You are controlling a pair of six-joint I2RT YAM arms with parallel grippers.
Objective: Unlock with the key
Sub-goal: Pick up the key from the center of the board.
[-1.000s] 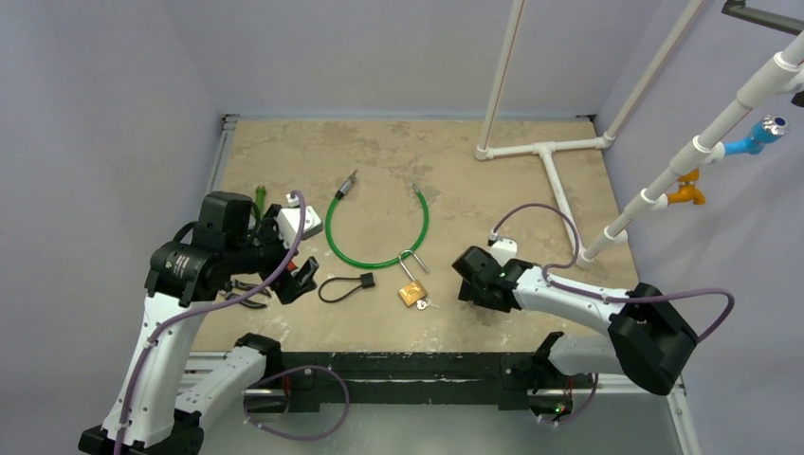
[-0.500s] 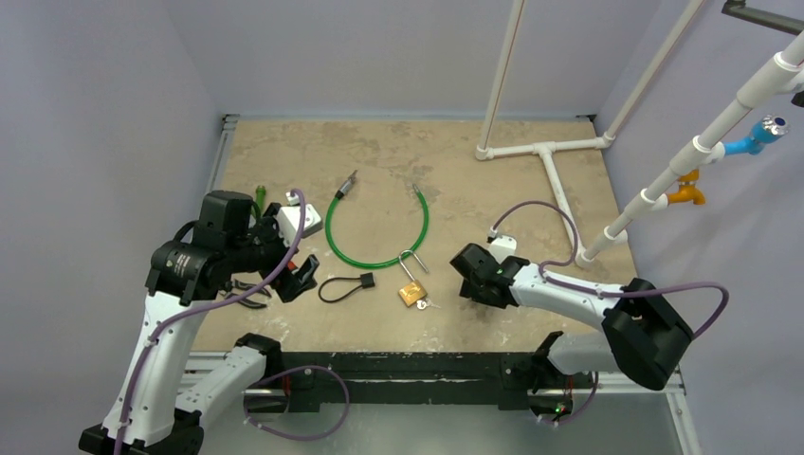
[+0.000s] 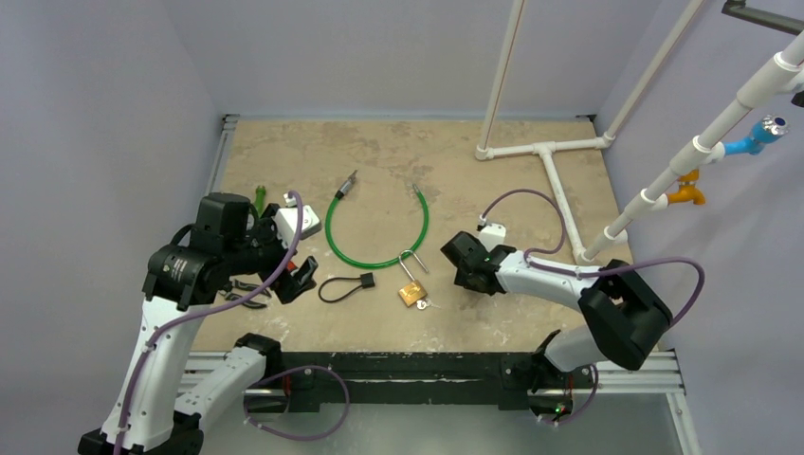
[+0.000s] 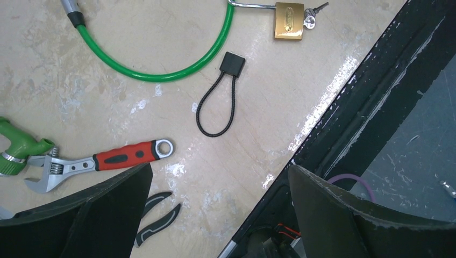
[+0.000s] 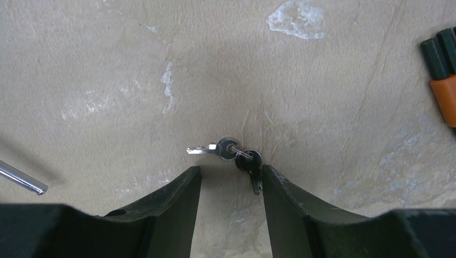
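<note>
Though the right gripper (image 5: pixel 230 174), fingers (image 5: pixel 172 204) half open, flanks the keys (image 5: pixel 232 152), nothing is gripped; the padlock (image 3: pixel 411 294) looks open, the left gripper (image 4: pixel 218 177) wide and empty.

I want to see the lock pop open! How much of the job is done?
The brass padlock looks open, hooked on the green cable loop. In hand: the right end effector is open, its fingers either side of the small silver keys. Left: grab a key.
</note>
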